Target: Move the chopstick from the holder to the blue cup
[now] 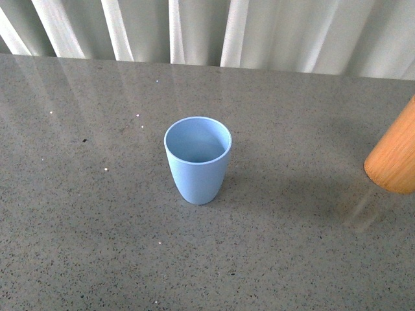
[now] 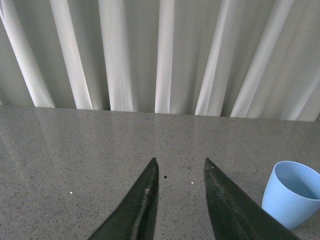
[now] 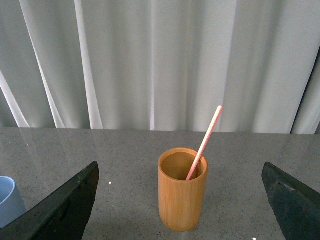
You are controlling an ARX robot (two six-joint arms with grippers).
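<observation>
- The chopstick (image 3: 205,142) leans inside the holder (image 3: 182,195), its top end well above the rim. The holder stands upright on the counter (image 3: 125,150).
- Right tool (image 3: 180,164) — spread wide, empty, facing the holder.
- Left tool (image 2: 180,160) — fingers parted (nothing between them).
- The blue cup (image 1: 198,162) stands upright, apart from the holder.

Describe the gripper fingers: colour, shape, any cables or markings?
Left gripper: two black fingers tapering to narrow points, edges slightly scuffed grey. Right gripper: matte black fingers, only broad wedge-shaped parts in frame. No cables or markings visible; arms out of view.
</observation>
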